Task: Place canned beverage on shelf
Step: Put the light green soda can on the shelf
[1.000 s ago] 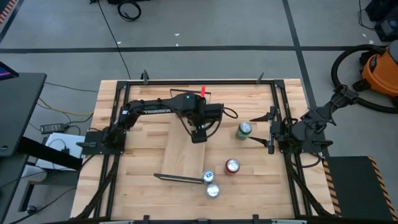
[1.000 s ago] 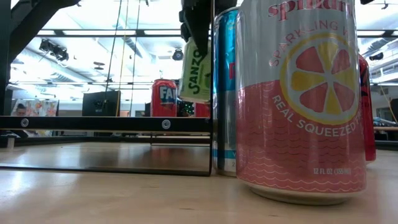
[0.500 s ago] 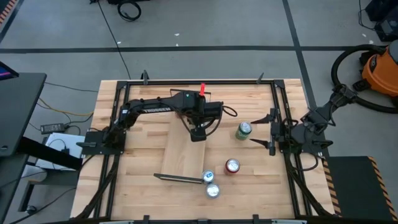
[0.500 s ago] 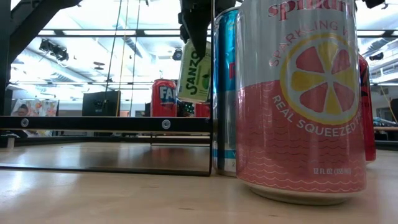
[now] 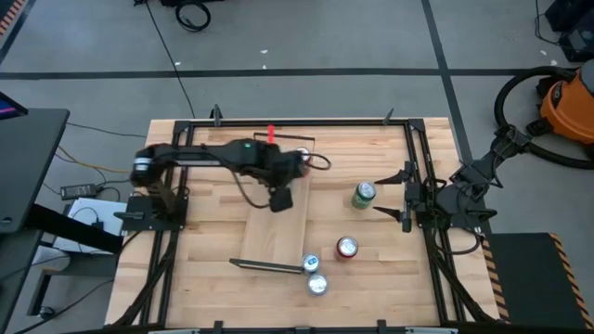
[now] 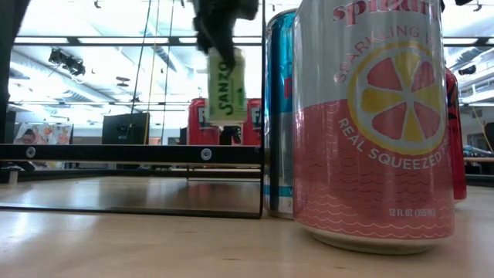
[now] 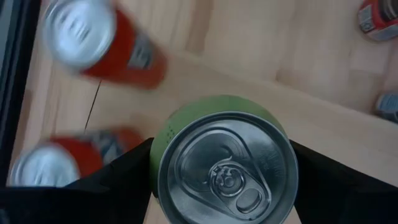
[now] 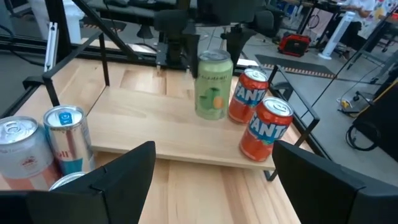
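One green can (image 8: 213, 84) is held tight between the fingers of the left gripper (image 5: 279, 199) and is kept up in the air above the shelf (image 8: 155, 134). Two orange cans (image 8: 264, 129) are stood on the shelf just beside it. The right gripper (image 5: 382, 206) is seen open at the table's right side, near another green can (image 5: 364, 194).

- Bright ceiling lights (image 6: 93, 23) glare across the low view's background.
- Two red cans (image 7: 102, 40) smear with motion blur in the left wrist view.
- Even, soft shadows lie on the surface (image 5: 371, 278).
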Tool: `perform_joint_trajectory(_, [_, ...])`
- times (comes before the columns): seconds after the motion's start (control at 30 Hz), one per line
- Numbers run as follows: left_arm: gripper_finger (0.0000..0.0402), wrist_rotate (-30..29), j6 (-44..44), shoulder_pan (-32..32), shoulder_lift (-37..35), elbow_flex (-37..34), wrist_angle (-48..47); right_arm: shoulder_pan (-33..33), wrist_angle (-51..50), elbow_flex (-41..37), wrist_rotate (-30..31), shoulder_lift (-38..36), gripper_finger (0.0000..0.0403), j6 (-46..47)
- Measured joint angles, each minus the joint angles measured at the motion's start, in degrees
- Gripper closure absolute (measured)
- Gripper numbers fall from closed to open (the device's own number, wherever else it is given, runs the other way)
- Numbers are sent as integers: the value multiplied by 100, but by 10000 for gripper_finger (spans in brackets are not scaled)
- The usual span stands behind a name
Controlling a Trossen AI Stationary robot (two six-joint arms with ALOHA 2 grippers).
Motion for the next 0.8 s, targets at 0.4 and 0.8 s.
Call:
perform_joint_trajectory(0.4, [92,565,-432,675,-1135,-2102,1026,-92,94,0,-2,0,69,-109])
perform_joint_trajectory(0.8, [91,1126,-238,1157,-1118,-2253,1192,-98,49,0,-7,17,69,-110])
